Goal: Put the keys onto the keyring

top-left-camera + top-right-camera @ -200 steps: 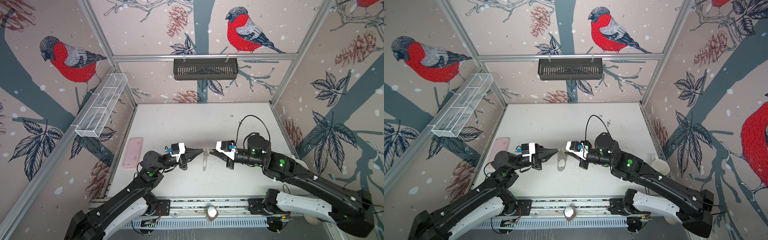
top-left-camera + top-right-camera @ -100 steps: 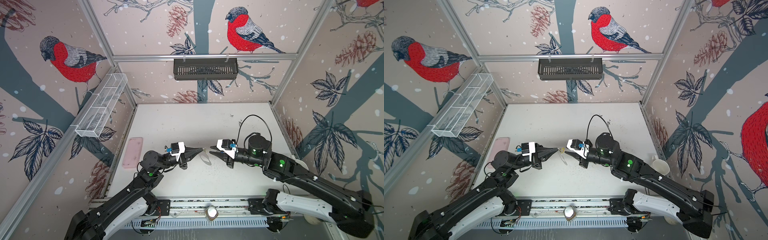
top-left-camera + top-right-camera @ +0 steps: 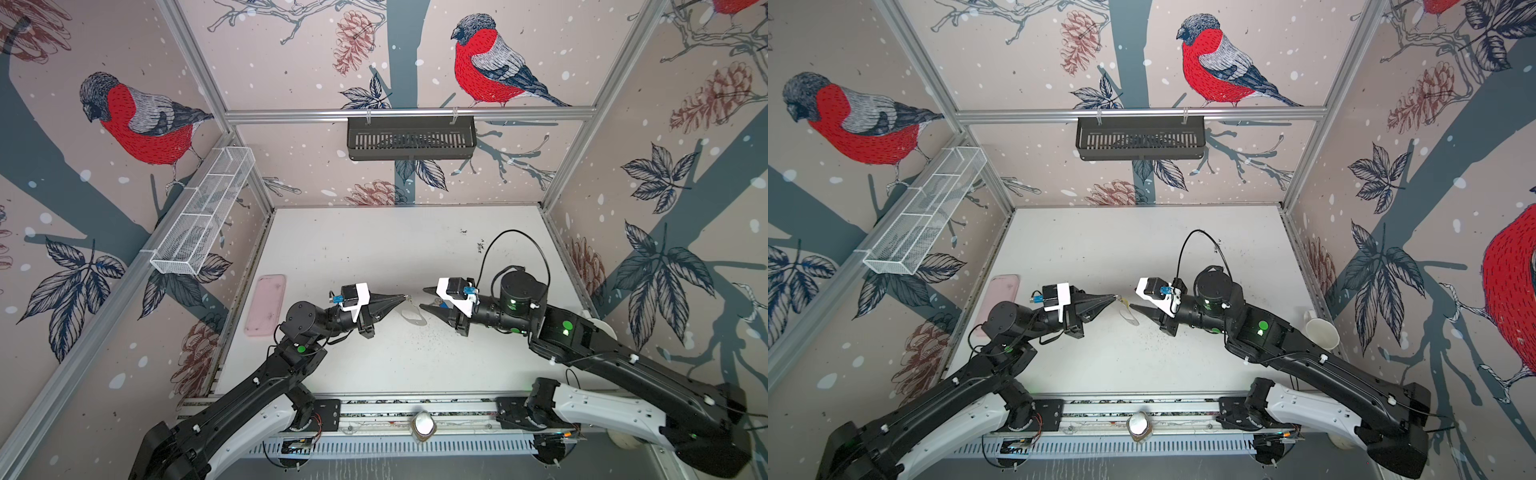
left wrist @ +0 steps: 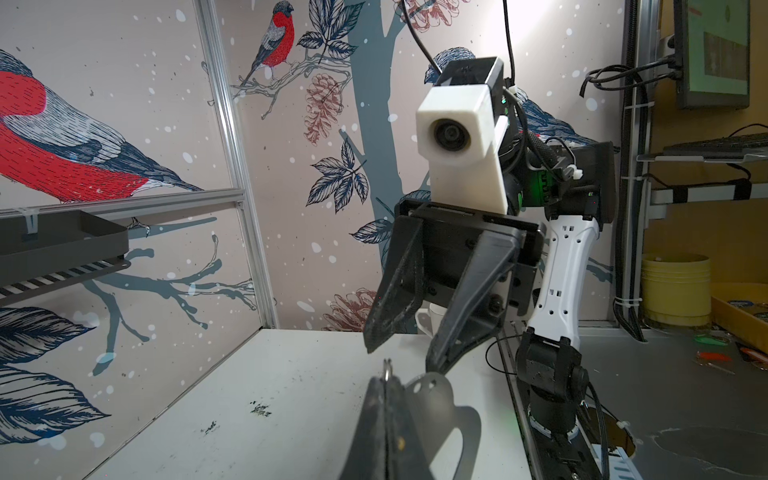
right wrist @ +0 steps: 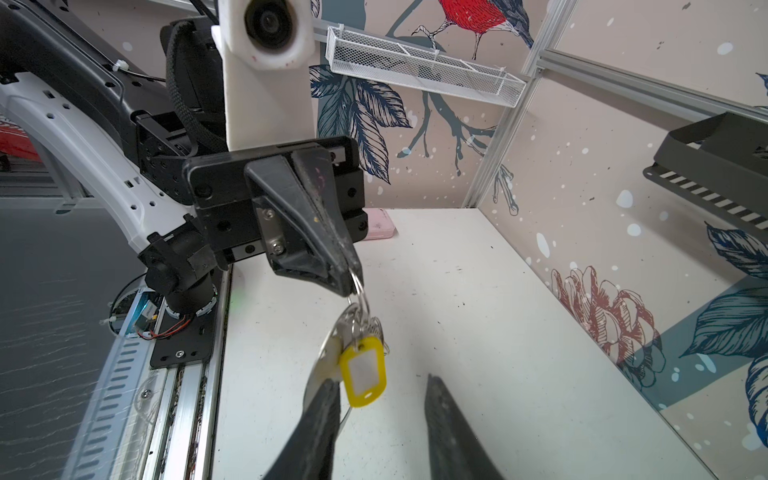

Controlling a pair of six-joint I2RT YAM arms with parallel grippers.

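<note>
My left gripper [image 3: 403, 297] [image 3: 1115, 296] [image 4: 387, 378] is shut on a small metal ring [image 4: 387, 368] of the keyring, above the middle of the table. The grey oval keyring plate [image 4: 432, 399] [image 5: 326, 361] [image 3: 413, 316] hangs below its tips. In the right wrist view a silver key [image 5: 365, 326] with a yellow tag [image 5: 362, 376] dangles on the rings beside the plate. My right gripper [image 3: 422, 297] [image 3: 1133, 299] [image 5: 380, 384] faces the left one from the right. It is open and holds nothing, with one finger [image 5: 324, 411] close beside the plate's lower edge.
A pink tray [image 3: 266, 305] lies at the table's left edge. A white mug [image 3: 1320, 328] stands off the right edge. A white wire basket [image 3: 203, 216] hangs on the left wall and a dark shelf [image 3: 411, 137] on the back wall.
My right gripper has opened, let go of the keyring bundle and drawn back slightly to the right. The left gripper has stayed shut on the ring, and the keyring now hangs from it alone.
</note>
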